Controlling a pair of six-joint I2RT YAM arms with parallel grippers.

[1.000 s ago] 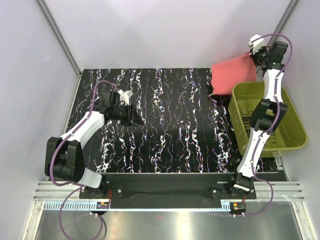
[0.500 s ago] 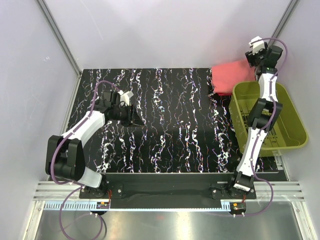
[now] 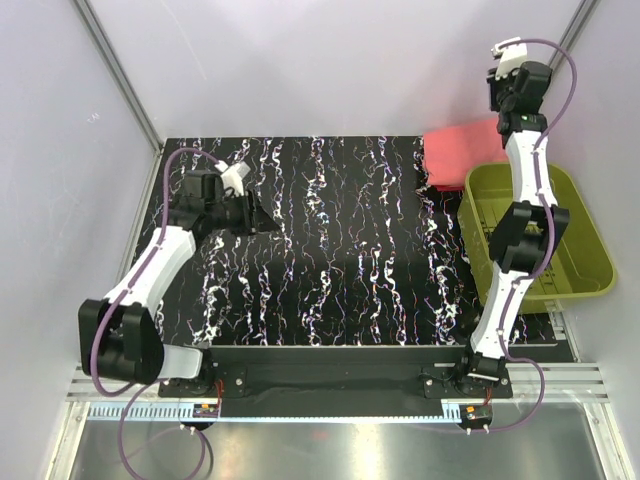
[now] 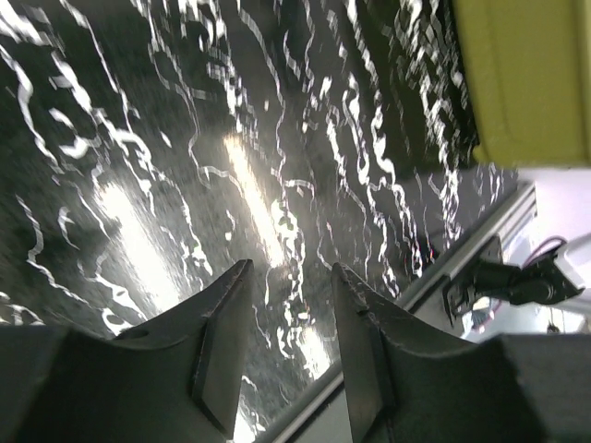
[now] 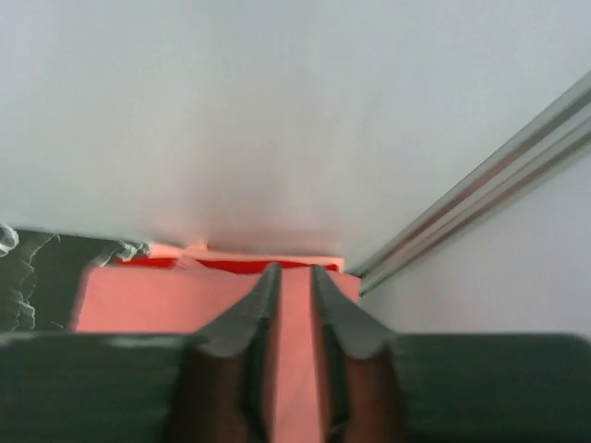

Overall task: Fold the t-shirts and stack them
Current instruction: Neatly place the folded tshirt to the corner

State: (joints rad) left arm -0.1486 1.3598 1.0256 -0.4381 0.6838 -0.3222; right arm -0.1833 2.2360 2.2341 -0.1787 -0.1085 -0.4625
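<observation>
Your left gripper (image 4: pixel 291 268) is hovering over the left part of the black table with white marbling (image 3: pixel 330 250), fingers spread apart, nothing between them, only bare tabletop showing through the gap. Moving right, the middle of the table is carrying nothing. At the far right corner the salmon-pink cloth t-shirt (image 3: pixel 462 150) is lying folded flat on the table, touching the back wall, and the brighter red cloth t-shirt (image 5: pixel 231 264) is peeking out as a thin strip from under its far edge, so the two are sitting stacked. Your right gripper (image 5: pixel 294 269) is hanging raised above that stack, near the wall, jaws parted by a narrow gap and pinching nothing; pink cloth is showing below, through the gap. The olive-green plastic basket (image 3: pixel 590 262) is sitting at the right edge of the table, just beside the shirts on their near side.
</observation>
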